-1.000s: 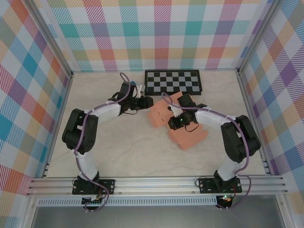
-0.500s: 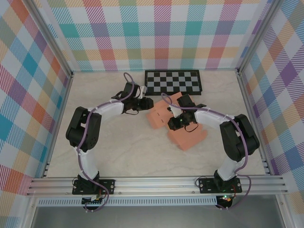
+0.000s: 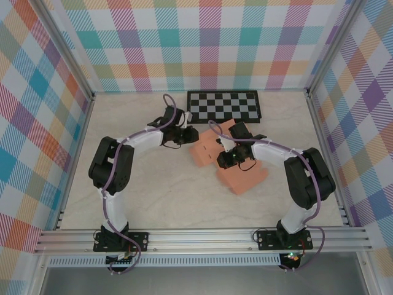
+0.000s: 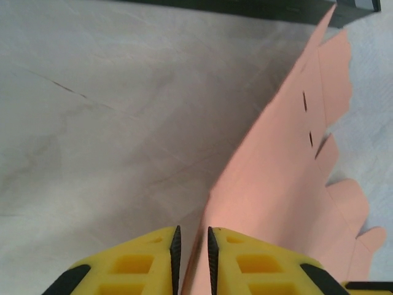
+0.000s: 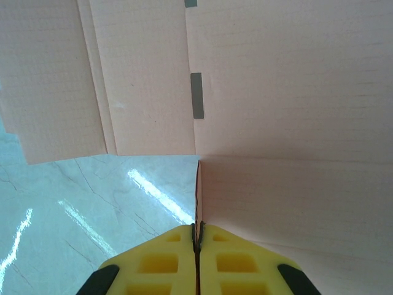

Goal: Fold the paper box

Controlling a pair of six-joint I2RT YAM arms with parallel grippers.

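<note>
The paper box [image 3: 245, 177] is a salmon-orange cardboard sheet, partly folded, lying mid-table with flaps spread toward the left. My left gripper [image 3: 191, 134] is at the sheet's far-left edge. In the left wrist view its jaws [image 4: 191, 236] stand a narrow gap apart, and the raised edge of the paper box [image 4: 276, 184] runs into that gap, close to the right pad. My right gripper [image 3: 226, 161] sits over the sheet's middle. In the right wrist view it [image 5: 196, 228] is shut on an upright flap of the paper box [image 5: 276, 92].
A black-and-white checkerboard [image 3: 224, 106] lies flat at the back of the table, just behind the sheet; its dark edge [image 4: 245, 6] shows in the left wrist view. Checked walls and metal rails close in the marble tabletop [image 3: 153, 190].
My left gripper has lowered slightly at the sheet's left edge and its jaws have narrowed. The right arm and the sheet have stayed put.
</note>
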